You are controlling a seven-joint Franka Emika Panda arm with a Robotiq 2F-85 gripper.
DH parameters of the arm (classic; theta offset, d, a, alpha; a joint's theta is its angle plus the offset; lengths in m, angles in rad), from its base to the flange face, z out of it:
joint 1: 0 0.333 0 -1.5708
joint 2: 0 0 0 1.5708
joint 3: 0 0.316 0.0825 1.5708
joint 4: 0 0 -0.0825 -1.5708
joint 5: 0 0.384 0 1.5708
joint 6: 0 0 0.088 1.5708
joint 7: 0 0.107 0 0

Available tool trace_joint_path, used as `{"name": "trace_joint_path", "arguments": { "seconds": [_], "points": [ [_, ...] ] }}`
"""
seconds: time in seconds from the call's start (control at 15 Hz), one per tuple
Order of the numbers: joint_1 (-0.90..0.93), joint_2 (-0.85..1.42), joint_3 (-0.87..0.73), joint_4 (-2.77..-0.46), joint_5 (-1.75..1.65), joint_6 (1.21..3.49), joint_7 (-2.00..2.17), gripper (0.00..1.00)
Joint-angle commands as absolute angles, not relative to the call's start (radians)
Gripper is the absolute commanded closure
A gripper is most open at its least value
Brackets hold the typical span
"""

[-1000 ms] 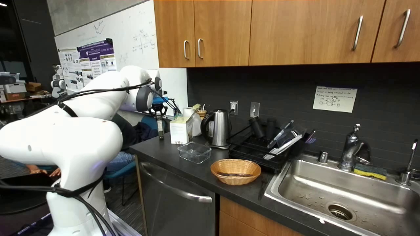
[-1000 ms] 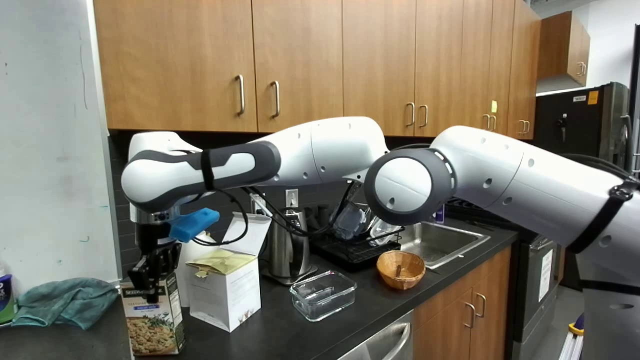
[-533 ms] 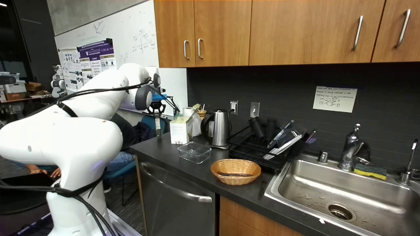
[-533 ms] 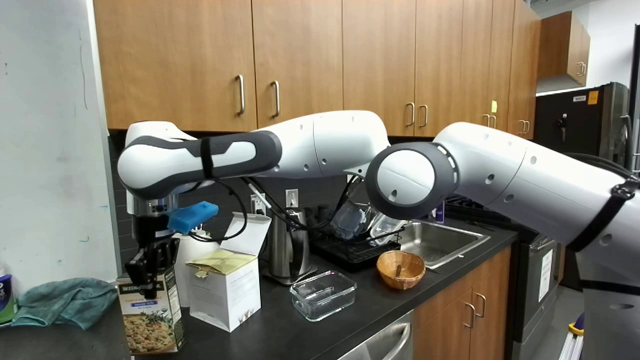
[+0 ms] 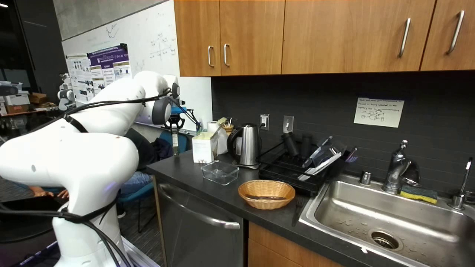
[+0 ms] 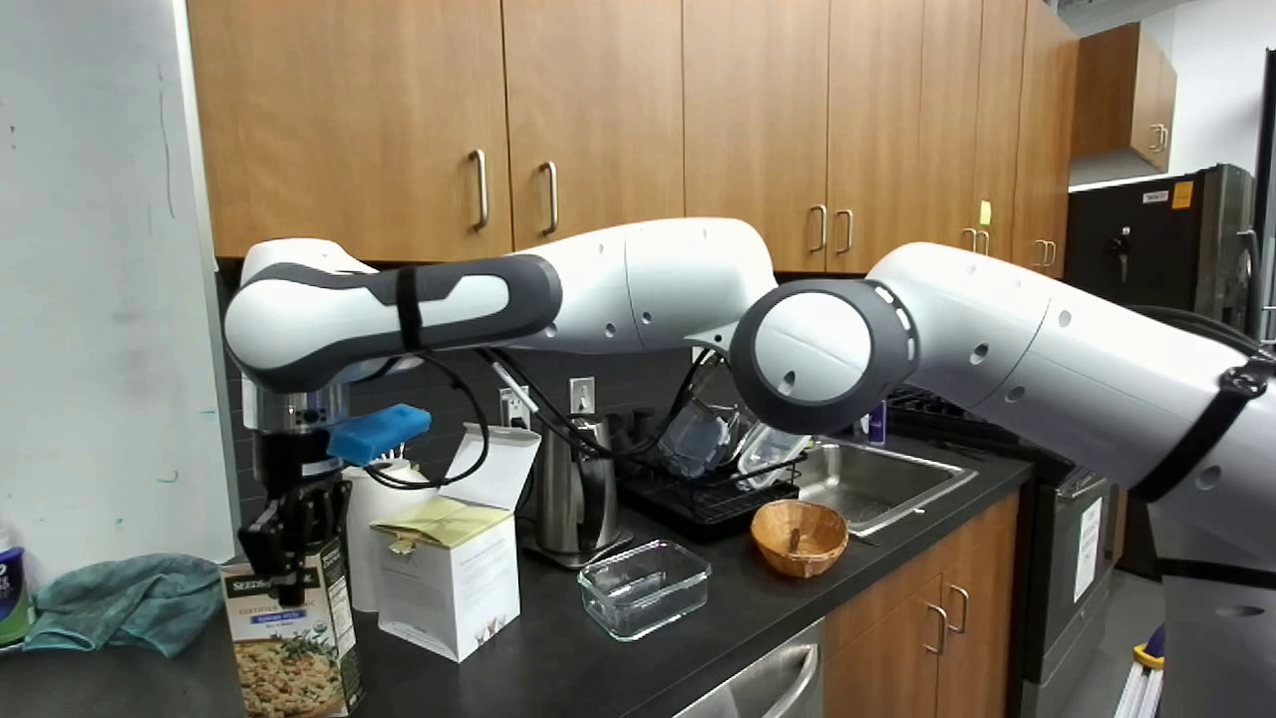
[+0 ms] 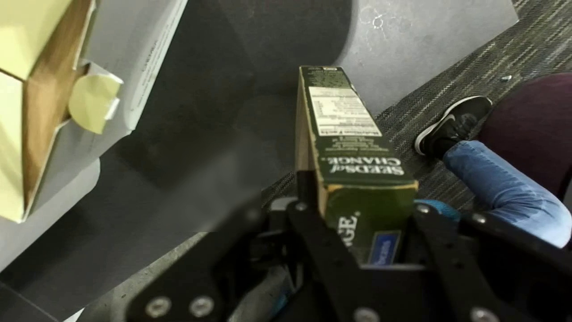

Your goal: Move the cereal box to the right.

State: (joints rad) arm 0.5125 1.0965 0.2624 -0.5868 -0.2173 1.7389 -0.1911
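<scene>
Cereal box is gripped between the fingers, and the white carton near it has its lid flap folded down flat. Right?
Not quite: the lid flap on the white carton stands raised, as an exterior view shows. The cereal box is indeed gripped between the fingers, with the carton near it.

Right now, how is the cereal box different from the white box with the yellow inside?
The cereal box is held in the gripper, but the white box stands on the counter. The cereal box is slim; the white box is chunkier. The cereal box has a green side and a food picture; the white box is mostly white outside. The cereal box's top is shut; the white box is open on top. Both are flat-sided boxes.
</scene>
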Motion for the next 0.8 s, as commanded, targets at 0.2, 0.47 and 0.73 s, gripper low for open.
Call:
{"name": "trace_joint_path", "arguments": {
  "seconds": [0.2, 0.47, 0.73],
  "points": [
    [0.503, 1.026, 0.272, -0.654, -0.221, 1.696, -0.207, 0.88],
    [0.508, 1.003, 0.269, -0.685, -0.225, 1.711, -0.185, 0.88],
    [0.506, 0.977, 0.273, -0.750, -0.218, 1.738, -0.159, 0.88]
  ]
}}
